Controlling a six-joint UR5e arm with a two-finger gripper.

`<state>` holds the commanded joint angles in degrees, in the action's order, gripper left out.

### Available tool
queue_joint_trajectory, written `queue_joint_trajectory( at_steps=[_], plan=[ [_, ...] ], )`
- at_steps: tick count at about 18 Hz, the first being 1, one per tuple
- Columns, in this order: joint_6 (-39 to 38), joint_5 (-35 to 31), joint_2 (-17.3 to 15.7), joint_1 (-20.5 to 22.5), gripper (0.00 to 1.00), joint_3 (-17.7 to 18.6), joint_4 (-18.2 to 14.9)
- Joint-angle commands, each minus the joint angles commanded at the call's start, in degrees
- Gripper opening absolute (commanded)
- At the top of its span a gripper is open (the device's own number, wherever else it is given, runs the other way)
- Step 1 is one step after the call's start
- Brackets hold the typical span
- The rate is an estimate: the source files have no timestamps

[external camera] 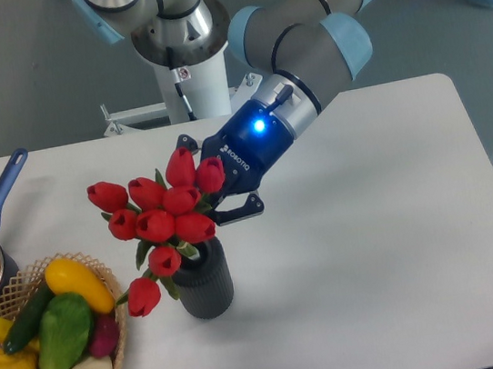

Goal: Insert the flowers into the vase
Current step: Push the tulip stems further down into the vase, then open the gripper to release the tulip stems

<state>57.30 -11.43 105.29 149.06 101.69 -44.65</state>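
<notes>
The insertion step looks nearly finished: the flowers (164, 216) stand over the vase (204, 278) on the table (374, 240), stems seemingly in its mouth, one bloom drooping left. The gripper (219, 188) sits behind the blooms; whether its jaws clamp the stems I cannot tell, since petals hide them. Next, I judge, comes lowering slightly, then releasing.
</notes>
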Motion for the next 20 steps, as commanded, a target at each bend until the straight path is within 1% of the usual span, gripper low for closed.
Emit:
queue_joint_trajectory(
  at_steps=[3,5,10,11,14,15,17,18,19,20],
  plan=[
    [3.85,0.09,1.14,0.0,0.0,1.06,0.0],
    [7.02,0.0,1.32,0.0,0.0,2.81,0.09],
    [7.65,0.18,1.67,0.26,0.01,3.69,0.0],
    [7.65,0.18,1.67,0.26,0.03,3.7,0.0],
    [7.91,0.09,1.76,0.35,0.06,4.57,0.0],
    [7.91,0.09,1.76,0.44,0.09,4.66,0.0],
    [8.96,0.09,1.85,0.53,0.17,4.84,-0.09],
    [10.01,0.09,1.85,0.61,0.28,5.1,-0.09],
    [10.81,0.0,1.93,0.7,0.52,5.54,-0.09],
    [11.16,0.0,1.94,0.88,0.82,6.15,-0.09]
  ],
)
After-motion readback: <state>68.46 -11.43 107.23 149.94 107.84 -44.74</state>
